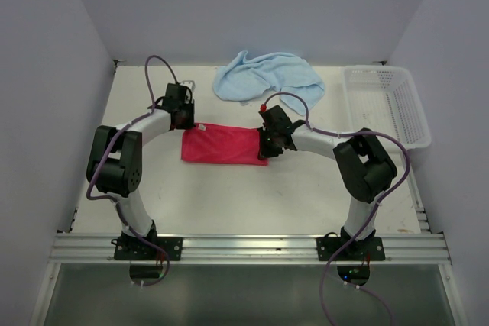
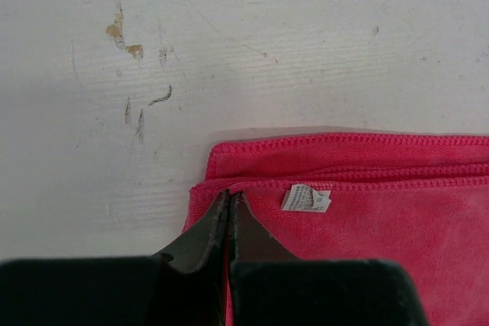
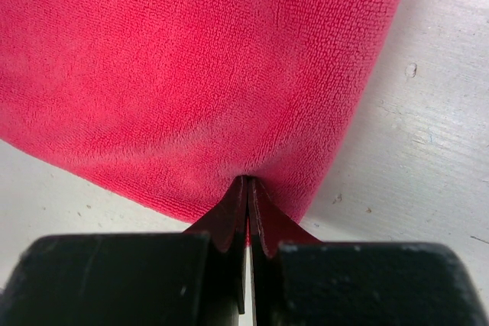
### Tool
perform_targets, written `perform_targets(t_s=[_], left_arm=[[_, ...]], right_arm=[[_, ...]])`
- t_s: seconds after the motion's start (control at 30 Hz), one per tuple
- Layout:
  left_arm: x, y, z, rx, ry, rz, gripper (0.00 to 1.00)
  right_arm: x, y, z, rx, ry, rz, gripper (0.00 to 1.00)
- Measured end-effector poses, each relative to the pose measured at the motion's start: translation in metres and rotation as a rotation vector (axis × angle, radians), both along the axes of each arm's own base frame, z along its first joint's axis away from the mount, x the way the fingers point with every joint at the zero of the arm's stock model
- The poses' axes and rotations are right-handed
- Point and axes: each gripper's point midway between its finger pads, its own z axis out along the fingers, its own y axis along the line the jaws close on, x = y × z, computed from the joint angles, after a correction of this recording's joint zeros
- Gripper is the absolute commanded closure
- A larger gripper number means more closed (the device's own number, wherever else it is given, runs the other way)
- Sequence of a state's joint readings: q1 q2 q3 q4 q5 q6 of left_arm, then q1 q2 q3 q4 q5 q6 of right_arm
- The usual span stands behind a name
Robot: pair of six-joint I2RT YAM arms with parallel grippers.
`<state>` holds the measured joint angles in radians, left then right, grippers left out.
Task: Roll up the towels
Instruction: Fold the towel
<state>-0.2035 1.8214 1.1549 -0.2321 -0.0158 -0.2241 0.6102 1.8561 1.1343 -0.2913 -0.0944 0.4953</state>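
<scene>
The table point(image 1: 306, 196) carries a light blue towel point(image 1: 267, 75) crumpled at its far edge, a white mesh basket point(image 1: 386, 108) at its far right, and a red-pink towel point(image 1: 221, 145) lying flat and folded at the centre, between the two arms. The left gripper point(image 2: 229, 205) has its jaws pinching the red-pink towel's left hemmed corner, just beside a small white label point(image 2: 306, 199). The right gripper point(image 3: 247, 188) has its jaws pinching the puckered edge at the towel's right end.
</scene>
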Motion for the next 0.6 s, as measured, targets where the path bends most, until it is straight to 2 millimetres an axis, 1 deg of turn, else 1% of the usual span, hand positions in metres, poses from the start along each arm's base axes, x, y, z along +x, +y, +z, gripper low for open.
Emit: perform_targets(t_s=[0.27,0.6], left_arm=[[0.0014,0.0031,0.0009,0.014,-0.005,0.012,1.00],[0.0077,0.0021,0.0097,0.012,-0.029,0.013,1.00]], right_arm=[[0.0000,-0.0002,-0.0001,-0.002,-0.002,0.004,1.00],[0.0000,-0.0003,-0.0004,-0.003,-0.002,0.006,1.00]])
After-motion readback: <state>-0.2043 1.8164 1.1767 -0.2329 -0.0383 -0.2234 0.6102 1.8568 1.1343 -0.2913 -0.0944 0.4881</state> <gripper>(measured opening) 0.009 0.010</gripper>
